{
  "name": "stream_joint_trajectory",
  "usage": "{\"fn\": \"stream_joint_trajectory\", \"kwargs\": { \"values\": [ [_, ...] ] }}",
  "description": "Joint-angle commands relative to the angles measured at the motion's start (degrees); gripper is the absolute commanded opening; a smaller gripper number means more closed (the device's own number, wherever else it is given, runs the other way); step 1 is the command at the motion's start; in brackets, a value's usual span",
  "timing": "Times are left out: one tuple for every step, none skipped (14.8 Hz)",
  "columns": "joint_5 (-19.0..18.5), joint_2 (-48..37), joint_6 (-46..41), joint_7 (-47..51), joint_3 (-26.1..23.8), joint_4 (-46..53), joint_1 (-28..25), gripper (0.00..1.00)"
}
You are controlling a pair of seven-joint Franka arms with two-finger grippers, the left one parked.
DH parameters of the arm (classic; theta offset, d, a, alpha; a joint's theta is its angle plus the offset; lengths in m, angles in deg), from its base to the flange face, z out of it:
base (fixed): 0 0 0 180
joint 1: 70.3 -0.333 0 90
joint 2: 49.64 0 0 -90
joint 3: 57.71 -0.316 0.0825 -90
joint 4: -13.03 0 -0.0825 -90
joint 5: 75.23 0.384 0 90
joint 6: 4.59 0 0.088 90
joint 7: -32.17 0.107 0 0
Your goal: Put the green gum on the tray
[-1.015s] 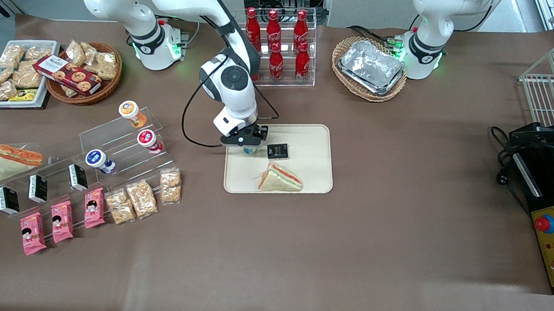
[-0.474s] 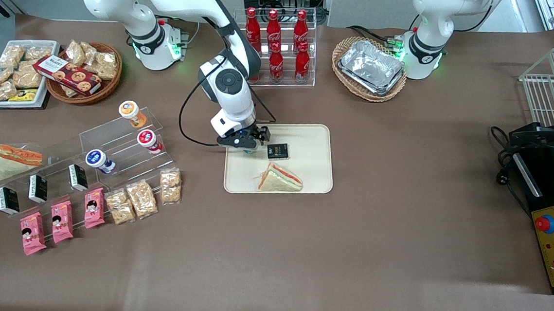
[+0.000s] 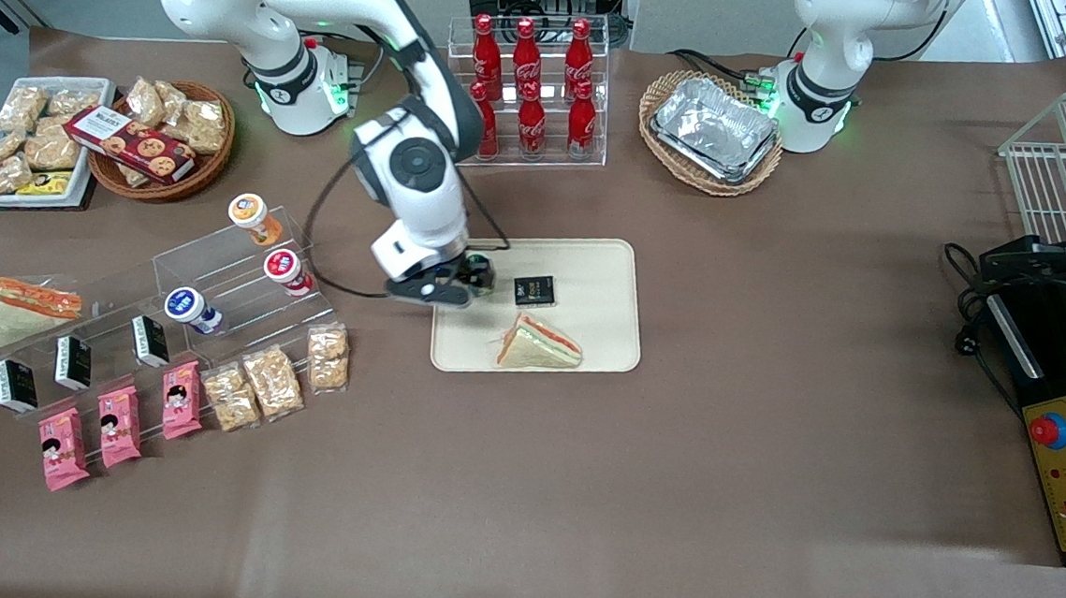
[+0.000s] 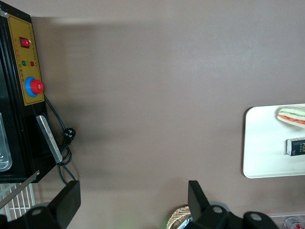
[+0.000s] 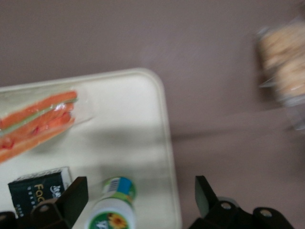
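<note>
The green gum (image 5: 114, 210), a small white bottle with a green label, stands on the cream tray (image 5: 133, 124) close to its rim. My right gripper (image 5: 140, 195) is open above it, its fingers wide apart and touching nothing. From the front, the gripper (image 3: 449, 286) hangs over the edge of the tray (image 3: 601, 266) toward the working arm's end. There the gum (image 3: 480, 278) is mostly hidden by the hand. The tray's edge (image 4: 252, 143) also shows in the left wrist view.
A wrapped sandwich (image 3: 539, 344) and a small black box (image 3: 534, 290) also lie on the tray. An acrylic rack holds other bottles (image 3: 284, 268), and snack packets (image 3: 327, 355) lie toward the working arm's end. Cola bottles (image 3: 529, 83) stand farther from the camera.
The gripper has let go of the gum, lifted, and drifted off the tray's edge toward the working arm's end. The gum stays on the tray.
</note>
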State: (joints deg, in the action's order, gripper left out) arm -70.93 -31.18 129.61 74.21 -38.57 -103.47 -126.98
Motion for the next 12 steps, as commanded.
{"fn": "stream_joint_trajectory", "kwargs": {
  "values": [
    [-1.7, -3.2, -16.2, -4.5, 6.0, 11.7, 0.2, 1.00],
    [-2.0, -3.2, -18.9, -4.9, 7.4, 15.0, 0.2, 1.00],
    [-2.1, -3.1, -21.0, -6.8, 9.0, 17.8, 0.5, 1.00],
    [-2.0, -3.2, -22.9, -11.0, 10.8, 19.6, 1.7, 1.00],
    [-1.4, -3.2, -24.4, -16.2, 11.9, 21.3, 3.3, 1.00],
    [-1.1, -3.3, -25.4, -20.6, 12.8, 22.4, 5.9, 1.00],
    [-1.1, -3.6, -25.5, -23.9, 13.0, 23.6, 9.1, 1.00],
    [-1.0, -3.8, -25.5, -27.3, 12.6, 24.4, 13.6, 1.00],
    [-0.9, -3.8, -25.6, -29.6, 12.2, 24.8, 16.9, 1.00],
    [-0.9, -4.1, -25.9, -31.6, 12.2, 25.1, 20.0, 1.00],
    [-0.9, -5.1, -27.1, -34.6, 12.1, 25.1, 23.3, 1.00],
    [-0.3, -5.5, -28.4, -37.5, 12.0, 25.3, 26.4, 1.00]
  ]
}}
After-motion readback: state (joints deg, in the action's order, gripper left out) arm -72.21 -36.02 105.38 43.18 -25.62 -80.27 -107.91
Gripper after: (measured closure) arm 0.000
